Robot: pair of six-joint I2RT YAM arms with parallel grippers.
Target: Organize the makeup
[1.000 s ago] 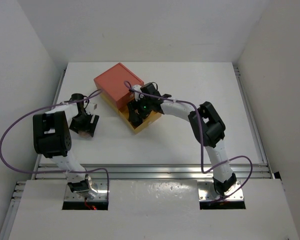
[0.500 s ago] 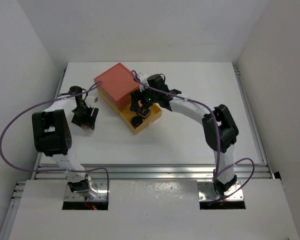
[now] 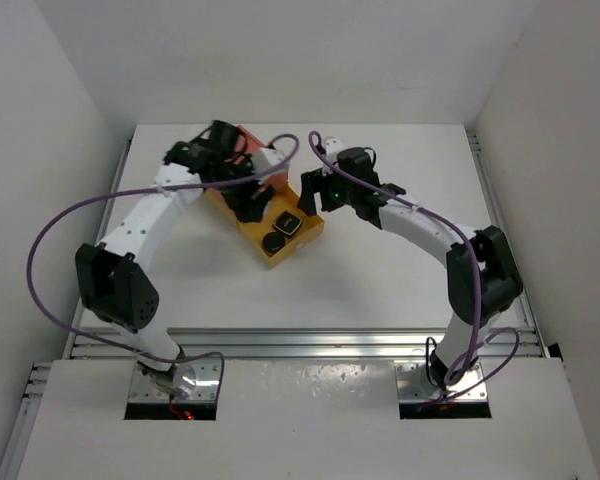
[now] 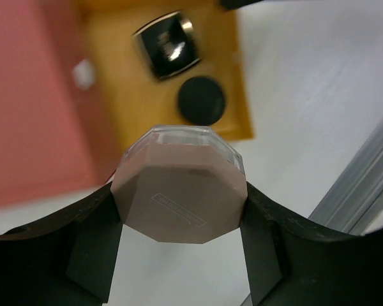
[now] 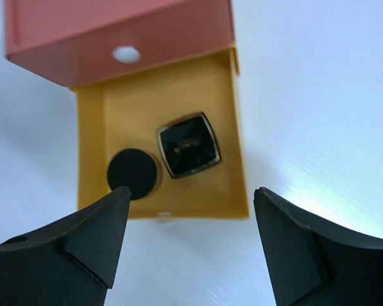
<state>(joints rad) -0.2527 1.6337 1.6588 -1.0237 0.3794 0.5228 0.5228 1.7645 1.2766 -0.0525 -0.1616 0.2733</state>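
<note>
Two arms meet over a yellow drawer (image 3: 307,233) in the overhead view, just above the middle of a white worktop (image 3: 380,270). The drawer stands pulled out of a coral-red box (image 3: 258,150), which the left arm largely covers. A small dark square case (image 3: 288,224) and a black round compact (image 3: 273,242) lie side by side in the drawer. The left arm rises from the lower left and bends at the upper left. Its end effector (image 3: 246,200) points down over the drawer's upper-left end; what it holds cannot be made out here. The right arm curves up from the lower right, its end effector (image 3: 316,196) just beside the drawer's upper-right edge.

On the left wrist camera, the left end effector (image 4: 179,210) is clamped on an eight-sided pinkish-brown compact (image 4: 179,201) with a clear rim, a finger (image 4: 92,245) on each side. This compact fills mid-frame and hides the drawer's near end. Above it the square case (image 4: 169,44) and the round compact (image 4: 202,100) lie close together in the drawer, with the box blurred at left and a metal rail (image 4: 360,185) at lower right.

On the right wrist camera, the right end effector (image 5: 191,197) stands wide, nothing between its fingers (image 5: 83,245). Beyond them the round compact (image 5: 133,173) lies left of the square case (image 5: 188,153), the two nearly touching. The box spans the upper left and middle of the frame.
</note>
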